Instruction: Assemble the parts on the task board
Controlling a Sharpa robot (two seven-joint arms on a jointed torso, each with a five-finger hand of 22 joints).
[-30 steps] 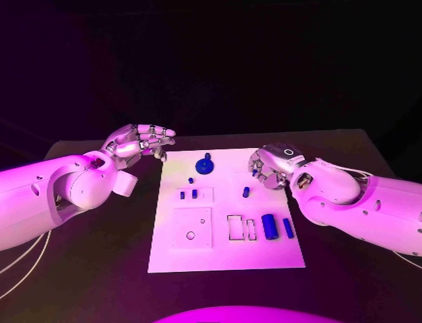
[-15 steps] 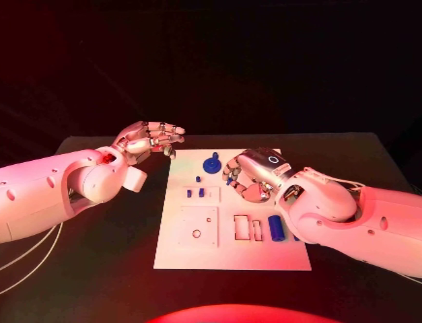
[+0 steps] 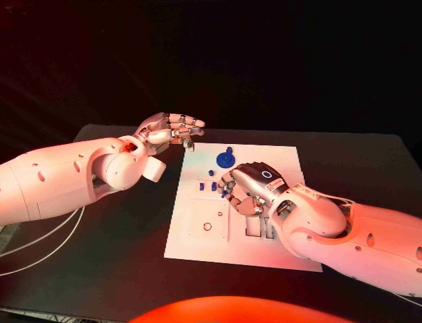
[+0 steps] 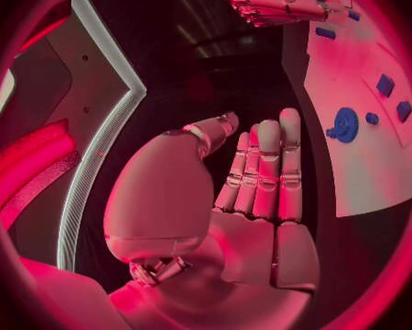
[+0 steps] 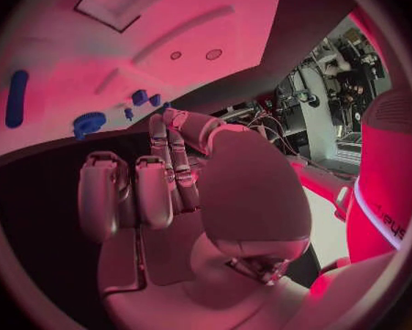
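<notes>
Task board (image 3: pixel 196 245) flat on black surface (image 3: pixel 123 269), long axis running near-to-far, slightly skewed. Near end: square plate with holes and rectangular slots; slots empty.

Mid-board: right hand (image 3: pixel 248 188) over board, fingers curled down; whether it holds a part, cannot tell. Small blue pegs (image 3: pixel 212 186) stand just beside it.

Far end: blue gear (image 3: pixel 226 159) on board.

Left hand (image 3: pixel 175 129) off board's far-left corner, above surface, fingers together, holding nothing.

Judgement: assembly partial; several parts appear unseated.
</notes>
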